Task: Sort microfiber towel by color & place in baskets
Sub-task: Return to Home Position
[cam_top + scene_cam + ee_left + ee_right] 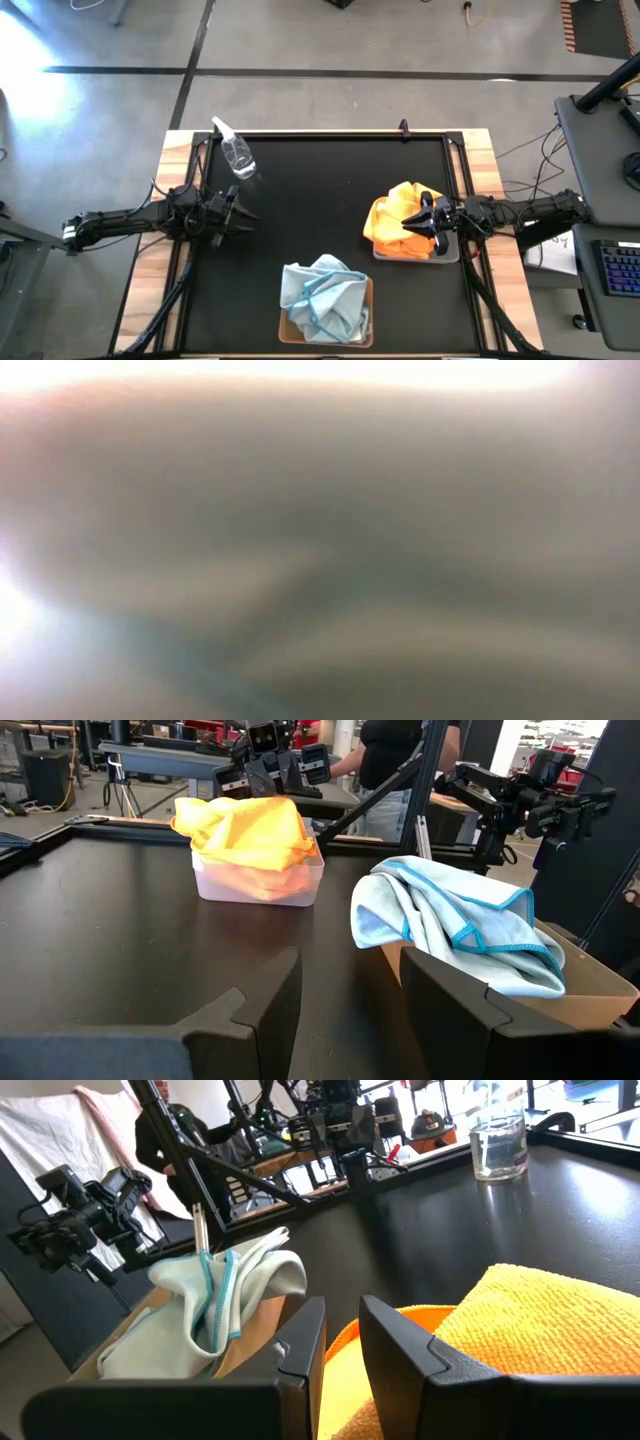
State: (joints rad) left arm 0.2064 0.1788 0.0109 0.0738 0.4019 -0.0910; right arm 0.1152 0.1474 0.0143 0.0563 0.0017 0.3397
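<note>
Orange towels (395,222) are heaped in the light grey tray (447,256) at the table's right. Pale blue towels (325,298) fill the tan tray (287,328) at the near edge. My right gripper (408,222) is over the orange heap, pointing toward the table's left, with its fingers a narrow gap apart (342,1330). The orange cloth (540,1320) lies just under them. My left gripper (240,212) waits open over the bare mat at the left (350,990). From there the orange towels (250,830) and blue towels (450,920) show ahead of it. The low view is blocked. My right gripper is close above the orange heap's top, coming level from the table's right. I cannot tell whether its fingertips touch the cloth.
A clear spray bottle (236,154) stands on the mat near the far left corner, also visible as the bottle (497,1140). The black mat (320,200) between the arms is bare. A person stands beyond the table in the left wrist view.
</note>
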